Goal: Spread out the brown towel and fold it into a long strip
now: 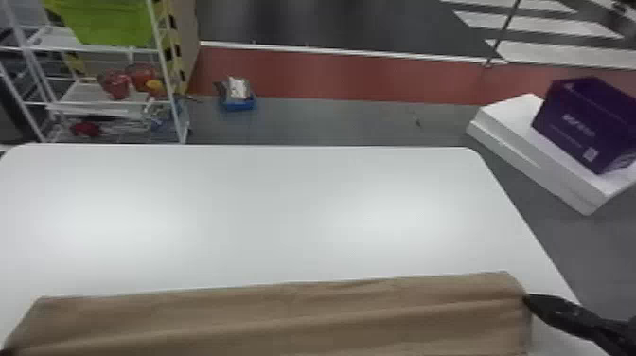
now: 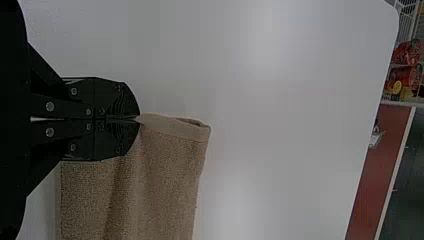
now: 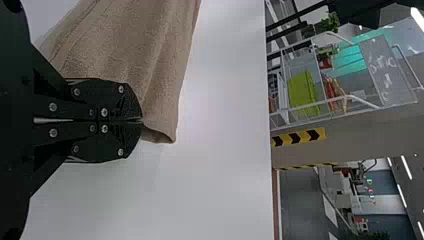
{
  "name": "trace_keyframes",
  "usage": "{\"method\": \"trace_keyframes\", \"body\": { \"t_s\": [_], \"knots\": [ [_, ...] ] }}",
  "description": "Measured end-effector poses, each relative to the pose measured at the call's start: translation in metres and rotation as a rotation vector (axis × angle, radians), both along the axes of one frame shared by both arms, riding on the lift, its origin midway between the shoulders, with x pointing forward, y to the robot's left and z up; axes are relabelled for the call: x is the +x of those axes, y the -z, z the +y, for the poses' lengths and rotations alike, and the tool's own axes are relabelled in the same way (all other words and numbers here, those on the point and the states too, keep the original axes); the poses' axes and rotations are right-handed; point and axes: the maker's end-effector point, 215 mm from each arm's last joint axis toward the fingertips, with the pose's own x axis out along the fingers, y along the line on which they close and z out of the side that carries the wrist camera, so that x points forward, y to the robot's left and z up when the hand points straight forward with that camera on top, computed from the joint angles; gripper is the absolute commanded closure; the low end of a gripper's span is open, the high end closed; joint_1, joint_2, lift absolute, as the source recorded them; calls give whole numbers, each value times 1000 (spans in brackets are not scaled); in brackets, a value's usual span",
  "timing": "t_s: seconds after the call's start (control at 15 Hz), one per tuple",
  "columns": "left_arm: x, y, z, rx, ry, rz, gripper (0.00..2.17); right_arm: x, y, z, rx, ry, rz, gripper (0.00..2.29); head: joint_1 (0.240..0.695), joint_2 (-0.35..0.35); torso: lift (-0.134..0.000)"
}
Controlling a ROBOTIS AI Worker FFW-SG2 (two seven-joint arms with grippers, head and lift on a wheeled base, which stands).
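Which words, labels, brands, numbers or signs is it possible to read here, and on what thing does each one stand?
None can be read with certainty.
Purple box: pale print and small square label, too small to read.
Grey panel: white marks, not readable.
Brown towel: no print seen.

A: What's nearest us, by number?
B: One brown towel (image 1: 284, 317) and one white surface (image 1: 284, 213).
A: And the robot's share?
B: Two: a left end effector (image 1: 5, 352) and a right end effector (image 1: 529, 298).
A: Farther off?
B: One purple box (image 1: 577, 118), one blue bin (image 1: 239, 105), one white rack (image 1: 101, 110).
A: Anything smaller?
B: One lime-green item (image 1: 109, 23), at least two red items (image 1: 115, 85) and at least one yellow item (image 1: 155, 88); I can't tell the exact totals.
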Motion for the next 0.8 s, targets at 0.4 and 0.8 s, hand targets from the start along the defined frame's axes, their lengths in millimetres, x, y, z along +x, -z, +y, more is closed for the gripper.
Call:
{"method": "trace_keyframes", "body": {
  "t_s": [0.4,0.8],
  "knots": [
    [-4,5,1,4,-20,10,107,2,4,2,-42,-6,-2,46,695,-114,-123],
    [-11,5,-4,-70,-43,-53,107,2,-26,-33,-77,66,-75,90,695,-187,-123]
  ]
}}
